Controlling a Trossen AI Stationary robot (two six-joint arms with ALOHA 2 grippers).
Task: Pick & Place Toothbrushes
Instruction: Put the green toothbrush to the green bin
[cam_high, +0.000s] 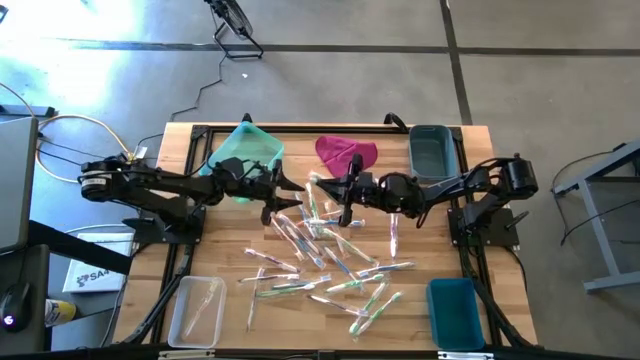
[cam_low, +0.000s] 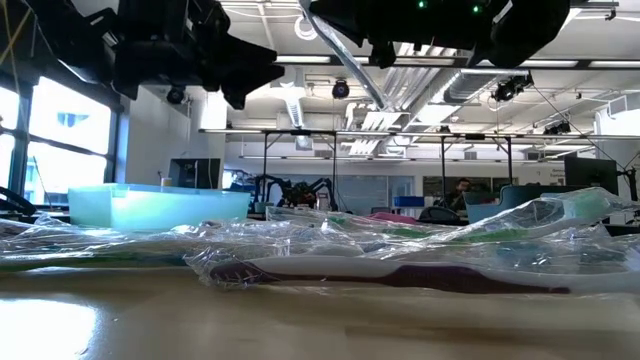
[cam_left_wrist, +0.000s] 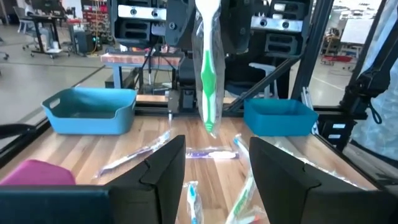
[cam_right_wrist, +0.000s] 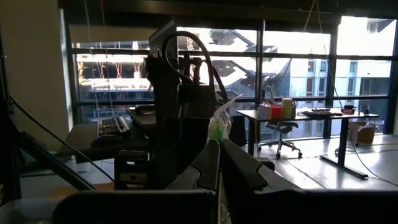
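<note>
Several toothbrushes in clear wrappers lie scattered on the middle of the wooden table. One green-handled toothbrush in its wrapper hangs above them from my right gripper, which reaches in level from the table's right and is shut on it. My left gripper comes level from the table's left, faces the hanging toothbrush a short way off and stands open with nothing between its fingers. In the high view the left gripper is just left of the right one. My right gripper pinches the wrapped green toothbrush by its upper end between its two shut fingers, which come level from the table's right. A bit of wrapper sticks up above the fingers. The toothbrush hangs straight down, clear of the table.
A teal bin, a magenta cloth and a grey-blue bin stand along the far edge. A clear bin sits at the near left and a blue bin at the near right.
</note>
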